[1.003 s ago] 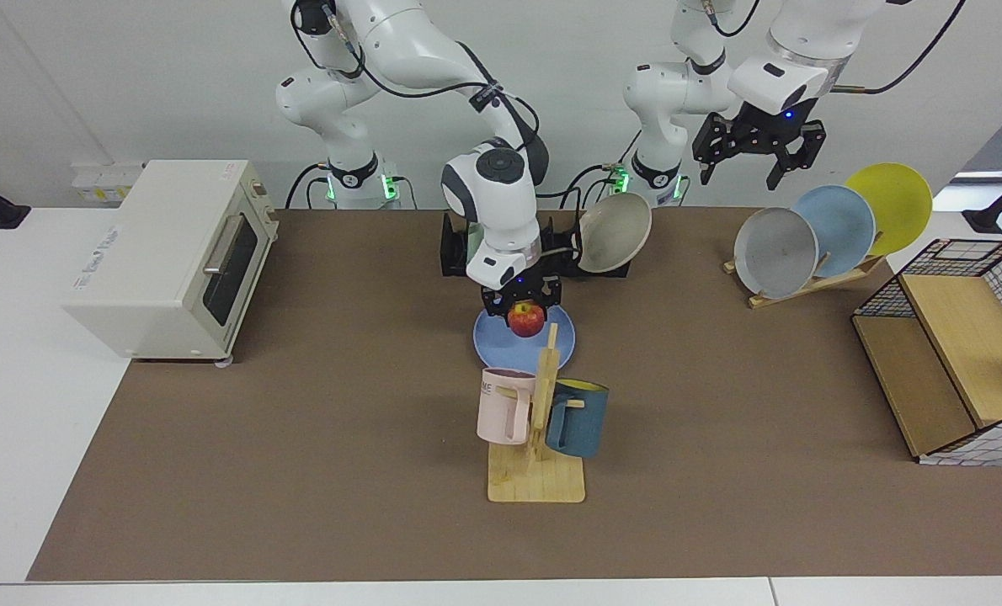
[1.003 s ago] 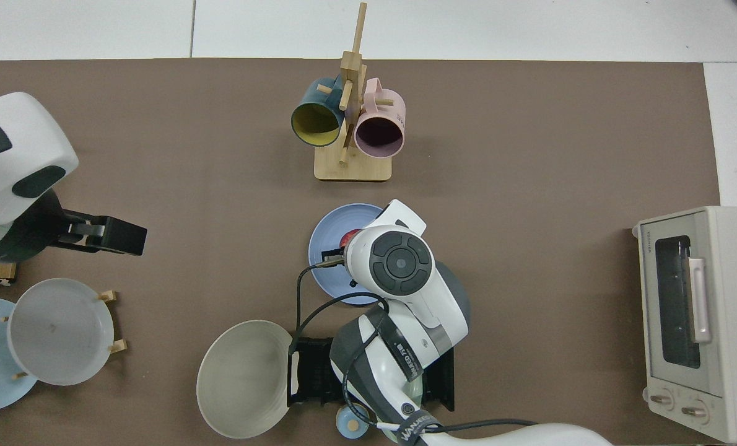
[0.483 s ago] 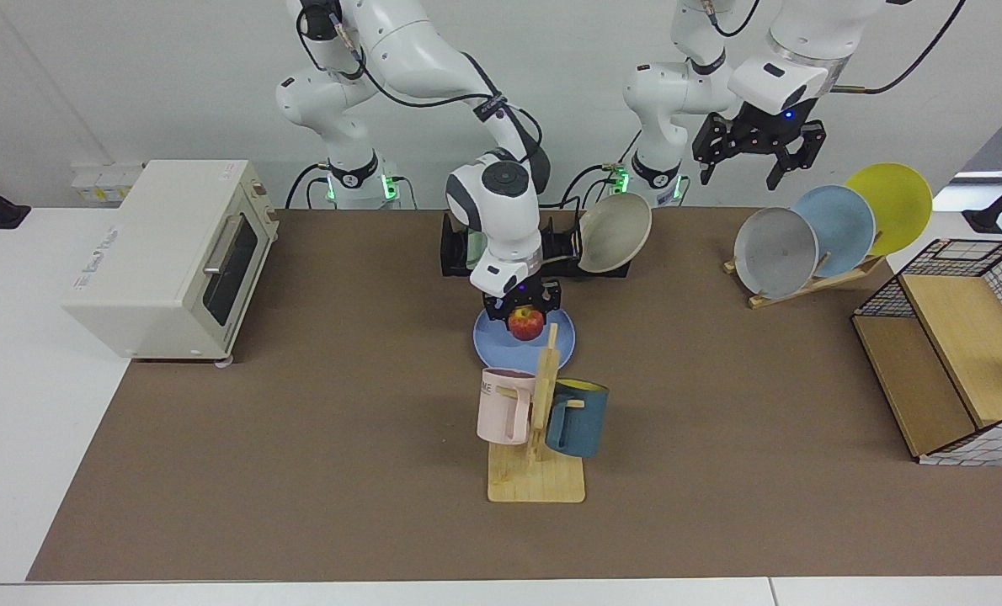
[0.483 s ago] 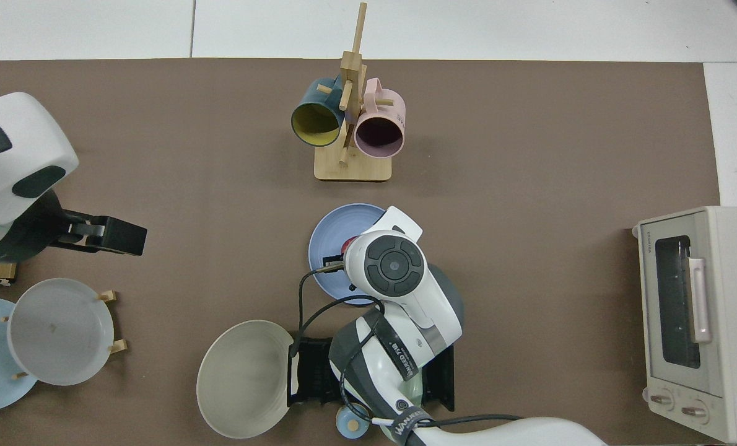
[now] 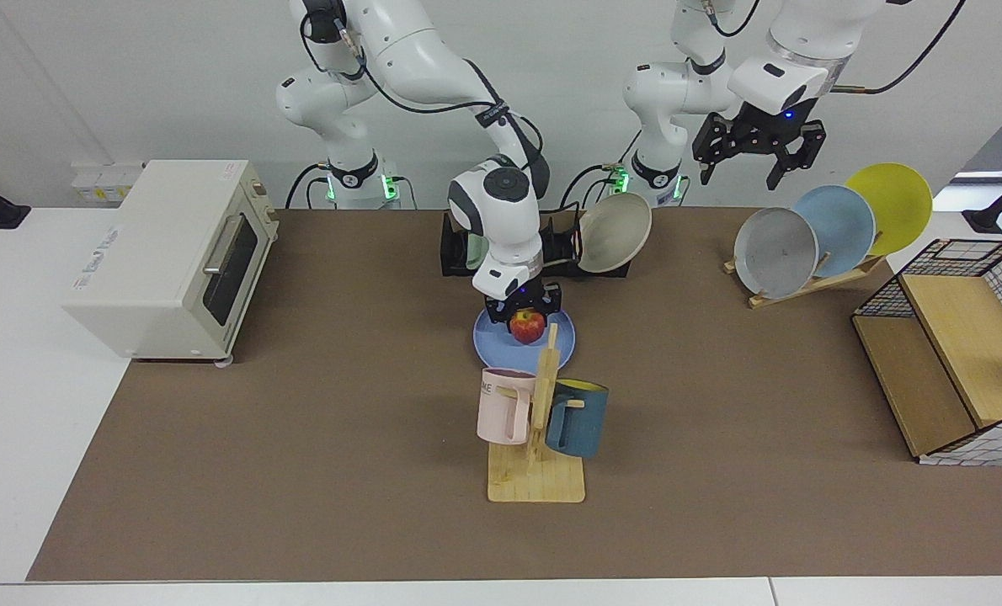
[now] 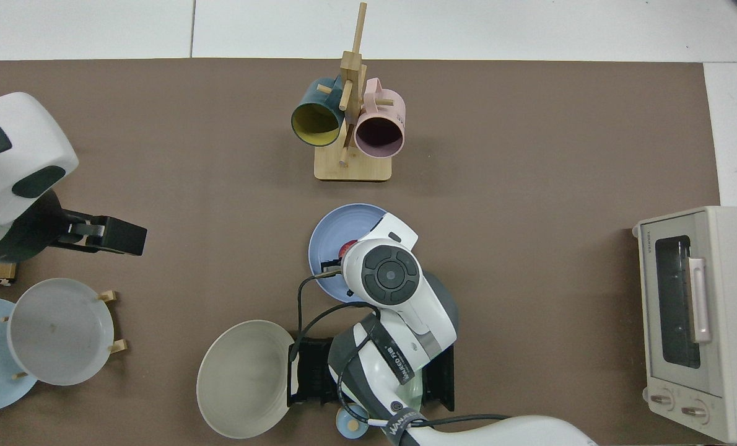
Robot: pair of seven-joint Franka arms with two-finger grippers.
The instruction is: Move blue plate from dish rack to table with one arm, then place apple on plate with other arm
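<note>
The blue plate (image 5: 493,341) (image 6: 331,238) lies flat on the brown table (image 5: 299,471), just in front of the black dish rack (image 5: 455,248) (image 6: 309,371). My right gripper (image 5: 526,318) points down over the plate's middle and is shut on the red-and-yellow apple (image 5: 528,325). The apple is at or just above the plate's surface; I cannot tell whether they touch. From above, the right wrist hides all but a red sliver of the apple (image 6: 345,249). My left gripper (image 5: 741,168) (image 6: 121,238) waits open and empty, raised above the wooden plate stand.
A beige bowl (image 5: 615,231) leans in the dish rack. A wooden mug tree (image 5: 539,421) with a pink and a dark blue mug stands close in front of the plate. Toaster oven (image 5: 173,252), plate stand with three plates (image 5: 812,244) and wire-sided box (image 5: 956,362) flank the table.
The right arm has lowered the apple slightly toward the blue plate, its wrist dropping and drawing back a little. The left arm has not moved.
</note>
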